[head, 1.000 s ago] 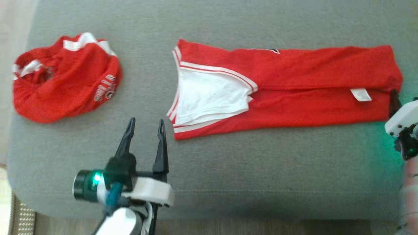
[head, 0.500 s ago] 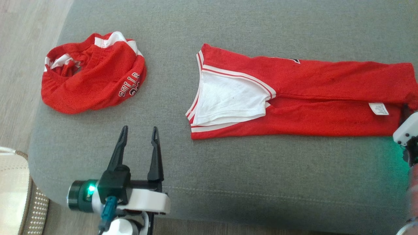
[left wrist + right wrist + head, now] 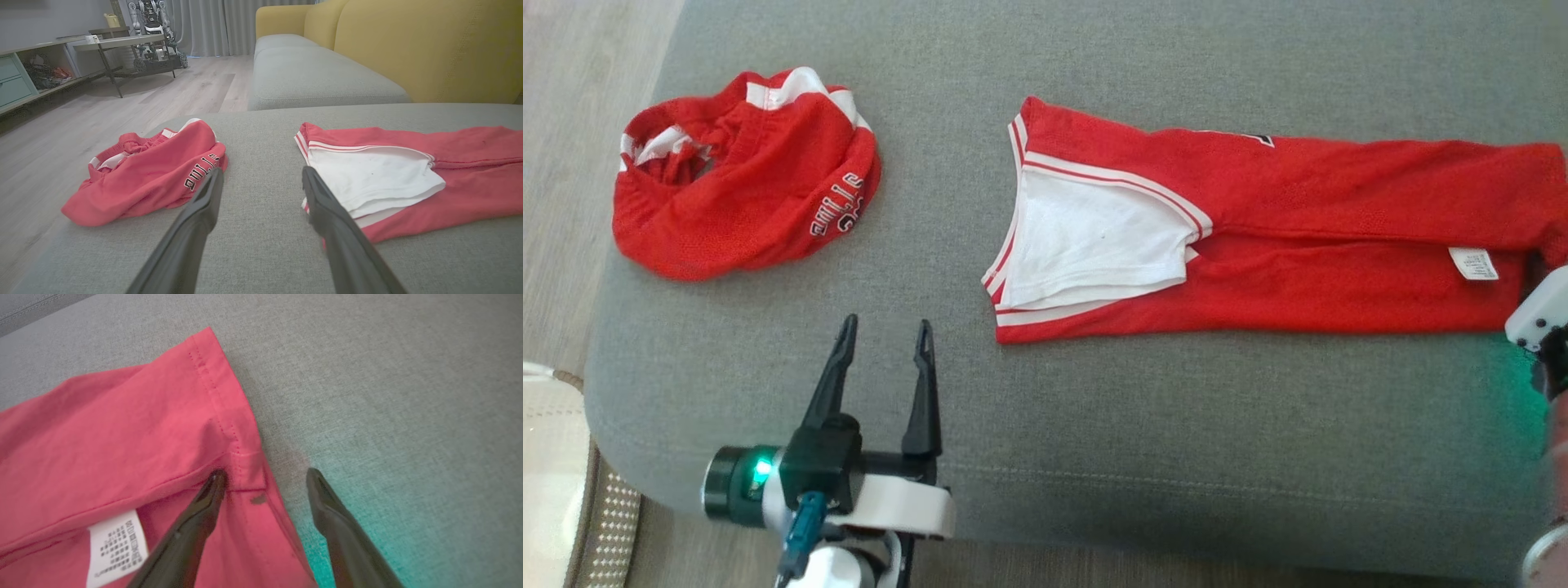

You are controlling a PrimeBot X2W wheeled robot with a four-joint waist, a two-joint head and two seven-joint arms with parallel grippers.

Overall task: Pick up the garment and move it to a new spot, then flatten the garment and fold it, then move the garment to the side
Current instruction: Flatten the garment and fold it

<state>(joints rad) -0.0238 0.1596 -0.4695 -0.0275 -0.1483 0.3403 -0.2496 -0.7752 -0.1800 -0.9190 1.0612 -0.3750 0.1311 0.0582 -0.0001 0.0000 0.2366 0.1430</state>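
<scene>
- The jersey [image 3: 1258, 245] lies on the grey cushion [image 3: 1176, 457], folded lengthwise into a long red strip that runs left to right across the head view.
- Its arm-opening end points to the robot's left, where a white inner layer [image 3: 1094, 245] shows, edged with white and red trim.
- Its hem end reaches the right edge of the head view, and a white label [image 3: 1472, 264] sits on the fabric near that end.
- The left hand [image 3: 885, 343] is open, its two dark fingers spread and nothing between them.
- It hangs over bare cushion near the front edge, short of the jersey's lower left corner.
- In the left wrist view the same hand [image 3: 261, 177] points at the grey gap between the shorts [image 3: 151, 175] and the jersey [image 3: 470, 179].
- The right hand [image 3: 265, 475] is open too and grips nothing.
- One finger [image 3: 204, 502] lies over the jersey's [image 3: 122, 437] hem corner, right at the fold line, and the other is over bare cushion [image 3: 408, 396], so the hem edge runs between them.
- Whether that finger touches the cloth cannot be told.
- The label [image 3: 116, 547] is just beside that finger.
- A green glow falls on the cushion under the right hand.
- The shorts [image 3: 743, 180] sit crumpled in a red heap at the cushion's far left, well apart from the jersey, with white lettering on one edge.
- Behind them, the left wrist view shows a yellow sofa back [image 3: 408, 49] and a wooden floor [image 3: 122, 106].
</scene>
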